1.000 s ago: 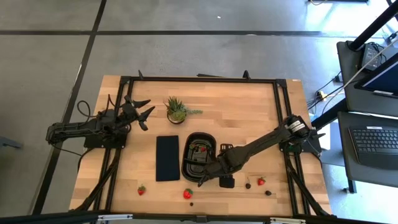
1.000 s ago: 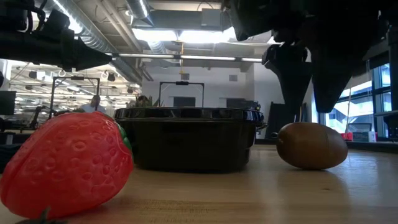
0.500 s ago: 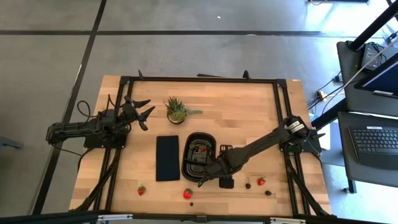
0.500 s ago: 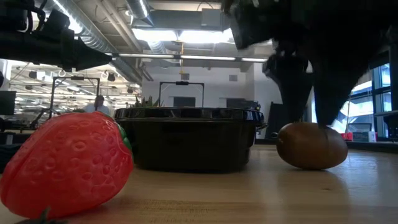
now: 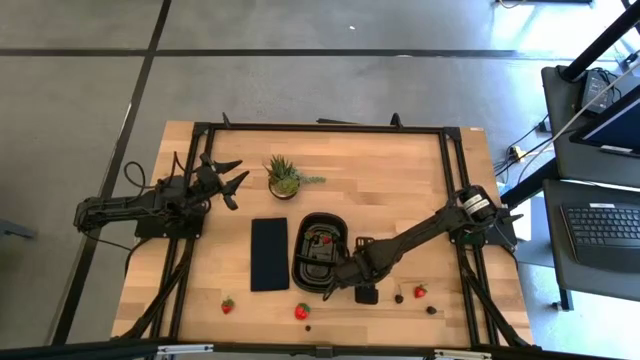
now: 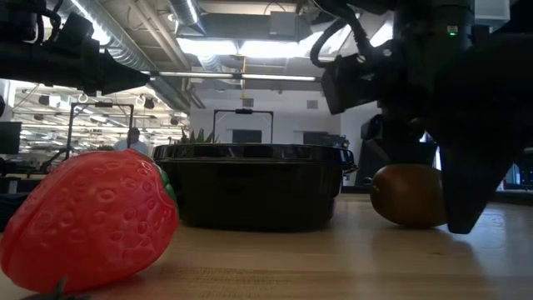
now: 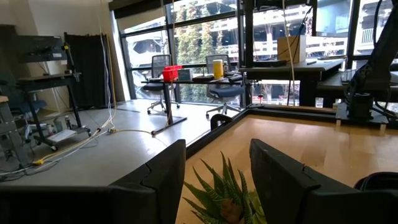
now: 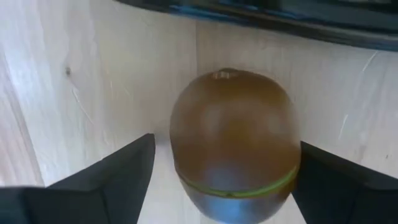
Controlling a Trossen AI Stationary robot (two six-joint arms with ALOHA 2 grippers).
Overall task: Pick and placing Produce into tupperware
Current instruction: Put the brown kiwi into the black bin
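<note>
In the low view a large red strawberry (image 6: pixel 87 218) lies closest on the wooden worktop (image 6: pixel 333 262), and behind it stands the black container (image 6: pixel 254 185), with the brown kiwi (image 6: pixel 405 195) just beside it. The right end effector (image 8: pixel 217 186) is down around the kiwi, its two fingers (image 8: pixel 99 171) spread wide on either side of the fruit and not yet pressing it; nothing is held. From above, one strawberry (image 5: pixel 325 239) already sits inside the container (image 5: pixel 304 225), while other strawberries (image 5: pixel 301 311) and small dark berries (image 5: pixel 431 310) lie scattered along the near edge. The risk here, as I judge it, is the kiwi's smooth rounded shape: if the fingers close off-centre it may squirt out sideways or roll, and with the container touching close, a finger could catch its rim. Farther back, the left end effector (image 7: pixel 214 180) waits with fingers apart near the potted plant (image 5: pixel 285 176), holding nothing.
</note>
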